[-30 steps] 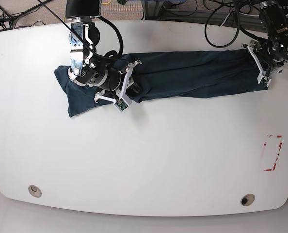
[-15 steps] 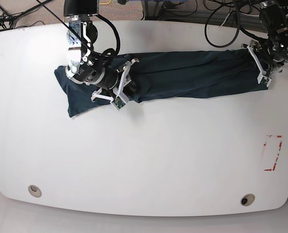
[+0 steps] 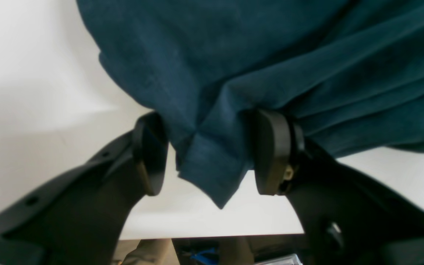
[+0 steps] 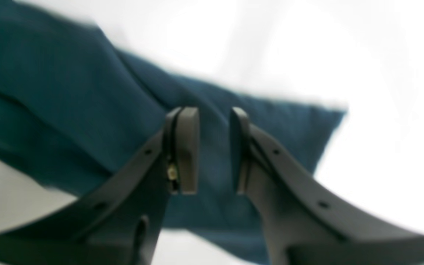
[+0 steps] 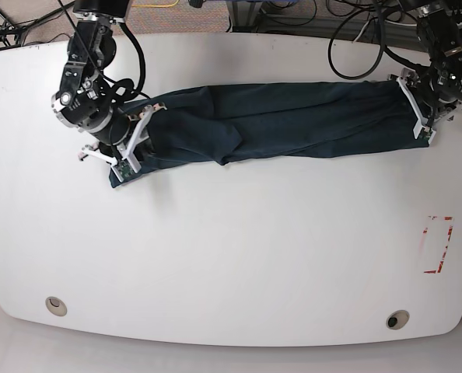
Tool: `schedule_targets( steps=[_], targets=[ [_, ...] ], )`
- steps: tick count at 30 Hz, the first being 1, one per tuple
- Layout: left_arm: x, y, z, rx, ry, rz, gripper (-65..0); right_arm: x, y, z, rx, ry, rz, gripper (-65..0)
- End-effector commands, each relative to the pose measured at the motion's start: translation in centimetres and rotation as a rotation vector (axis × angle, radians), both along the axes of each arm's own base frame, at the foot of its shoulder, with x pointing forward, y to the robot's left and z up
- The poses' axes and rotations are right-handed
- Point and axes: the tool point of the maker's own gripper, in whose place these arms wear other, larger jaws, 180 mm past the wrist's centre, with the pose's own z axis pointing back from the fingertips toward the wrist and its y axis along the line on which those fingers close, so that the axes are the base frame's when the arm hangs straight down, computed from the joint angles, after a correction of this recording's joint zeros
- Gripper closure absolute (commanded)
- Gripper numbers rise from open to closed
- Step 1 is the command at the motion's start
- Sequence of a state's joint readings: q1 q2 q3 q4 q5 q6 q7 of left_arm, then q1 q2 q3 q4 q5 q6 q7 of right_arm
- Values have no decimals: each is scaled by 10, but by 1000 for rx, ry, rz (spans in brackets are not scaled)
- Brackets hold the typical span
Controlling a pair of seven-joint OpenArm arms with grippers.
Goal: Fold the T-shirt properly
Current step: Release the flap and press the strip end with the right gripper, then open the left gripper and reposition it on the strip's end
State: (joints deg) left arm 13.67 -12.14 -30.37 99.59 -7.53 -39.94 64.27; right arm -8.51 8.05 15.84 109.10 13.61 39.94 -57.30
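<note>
The dark navy-teal T-shirt [image 5: 293, 120] lies as a long narrow band across the far half of the white table [image 5: 231, 256]. At its right end, my left gripper [image 5: 419, 109] has its jaws set wide around a bunched hem corner. In the left wrist view that T-shirt [image 3: 271, 55] corner fills the left gripper [image 3: 208, 147], with creases running in from both pads. My right gripper [image 5: 122, 144] is over the shirt's left end. In the right wrist view the right gripper [image 4: 214, 114] is open by a narrow gap, with the T-shirt [image 4: 50, 92] lying beneath and nothing pinched.
A red-marked rectangle [image 5: 437, 245] is on the table near the right edge. Two round holes [image 5: 56, 305] [image 5: 397, 319] sit near the front edge. Black cables [image 5: 355, 39] trail over the back edge behind the arms.
My right arm has swept left along the shirt, from near its middle to its left end. The left arm and the shirt's right end have stayed put.
</note>
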Motion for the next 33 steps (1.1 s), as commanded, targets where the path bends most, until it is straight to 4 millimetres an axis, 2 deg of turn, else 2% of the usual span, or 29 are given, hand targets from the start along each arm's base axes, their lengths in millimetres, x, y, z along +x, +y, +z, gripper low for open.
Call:
schedule_targets(
  steps=[1, 2, 3, 6, 9, 15, 18, 20, 26, 29, 33],
  targets=[
    [12, 3, 13, 16, -48, -9, -383, 6, -6, -2, 32, -27, -10, -138],
    [14, 3, 14, 18, -52, -9, -397, 5, -7, -6, 38, -20, -14, -138],
    [17, 4, 17, 18, -62, -6, -443, 3, -12, -19, 52, 5, -26, -138],
    [22, 3, 19, 14, -76, -6, -524, 0, -18, -37, 89, 37, -42, -138],
    [31, 0, 26, -5, -110, -9, -556, -2, -21, -49, 112, 51, -56, -138],
    [41, 2, 46, -39, -183, 16, -554, -5, -22, -60, 130, 74, -69, -138],
    [45, 16, 64, -55, -219, 79, -557, -5, -22, -60, 130, 74, -69, -138],
    [41, 27, 69, -71, -223, 130, -558, -5, -22, -60, 130, 74, -69, -138],
    [20, 57, 62, -152, -208, 281, -560, -5, -21, -60, 133, 74, -69, -135],
    [16, 68, 60, -184, -208, 304, -560, -6, -20, -60, 135, 74, -68, -133],
    [15, 72, 49, -263, -190, 317, -560, -6, -19, -60, 136, 74, -68, -133]
  ],
)
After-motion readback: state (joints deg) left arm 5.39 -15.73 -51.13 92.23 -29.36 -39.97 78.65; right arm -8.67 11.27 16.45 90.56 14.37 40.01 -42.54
